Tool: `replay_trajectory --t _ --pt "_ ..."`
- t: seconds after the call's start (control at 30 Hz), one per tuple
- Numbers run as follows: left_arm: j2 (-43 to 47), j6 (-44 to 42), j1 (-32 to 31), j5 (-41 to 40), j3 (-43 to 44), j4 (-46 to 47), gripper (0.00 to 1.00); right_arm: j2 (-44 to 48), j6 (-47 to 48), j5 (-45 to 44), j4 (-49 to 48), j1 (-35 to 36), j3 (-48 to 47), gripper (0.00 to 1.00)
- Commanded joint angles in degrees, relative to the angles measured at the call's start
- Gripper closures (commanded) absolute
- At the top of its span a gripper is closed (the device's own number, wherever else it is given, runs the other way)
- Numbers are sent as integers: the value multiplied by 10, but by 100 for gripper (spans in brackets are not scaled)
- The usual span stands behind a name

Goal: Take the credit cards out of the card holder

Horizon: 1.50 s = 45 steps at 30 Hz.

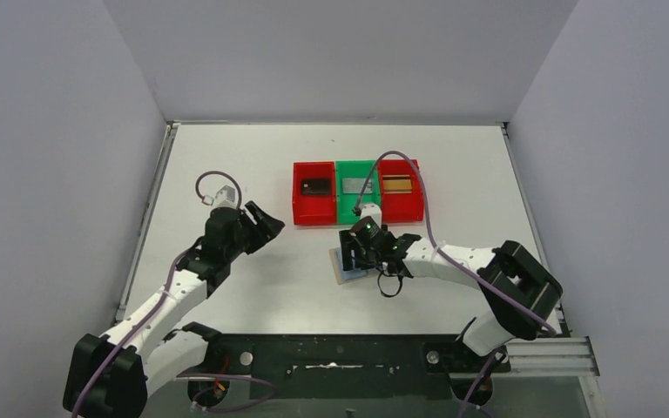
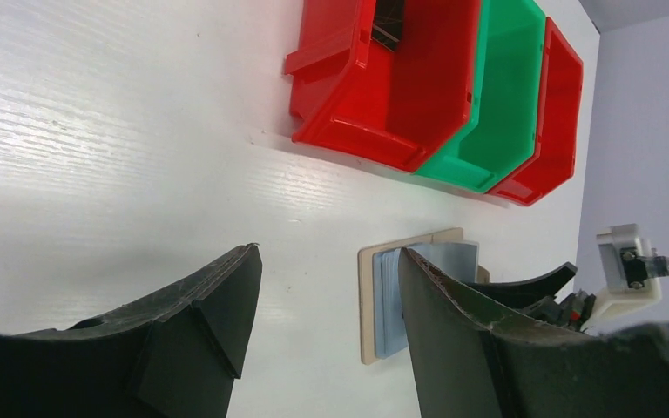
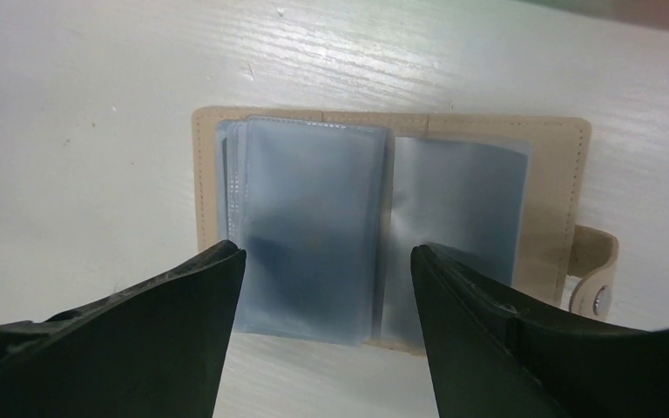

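Three bins in a row on the table (image 1: 226,157), one card in each: dark card (image 1: 316,185) in the left red bin (image 1: 314,213), silver-grey card (image 1: 354,185) in the green bin (image 1: 343,202), gold-brown card (image 1: 396,184) in the right red bin (image 1: 401,209). On the near side of the green bin, card holder (image 3: 392,226). Lies flat and open on the table, clear sleeves (image 3: 314,200) facing up, snap tab (image 3: 597,279) out at one edge. Directly above, right gripper (image 3: 327,261), jaws spread wide, pinching nothing. Off to the left, well apart from the holder, left gripper (image 2: 329,252), jaws likewise spread, nothing between them.
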<state>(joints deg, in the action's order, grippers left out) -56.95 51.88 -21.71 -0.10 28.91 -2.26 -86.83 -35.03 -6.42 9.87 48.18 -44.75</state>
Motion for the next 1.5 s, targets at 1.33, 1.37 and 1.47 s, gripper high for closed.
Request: replay_trajectory --t 1.33,1.37,1.47 --pt "-133 -42 -76 162 66 141 41 -23 -133 214 -206 -136 108 77" --pt "-150 -39 -92 160 75 148 41 -25 -139 220 -217 -141 115 77" --pt "-201 0 -121 167 76 211 41 -30 -154 236 -248 -154 136 77"
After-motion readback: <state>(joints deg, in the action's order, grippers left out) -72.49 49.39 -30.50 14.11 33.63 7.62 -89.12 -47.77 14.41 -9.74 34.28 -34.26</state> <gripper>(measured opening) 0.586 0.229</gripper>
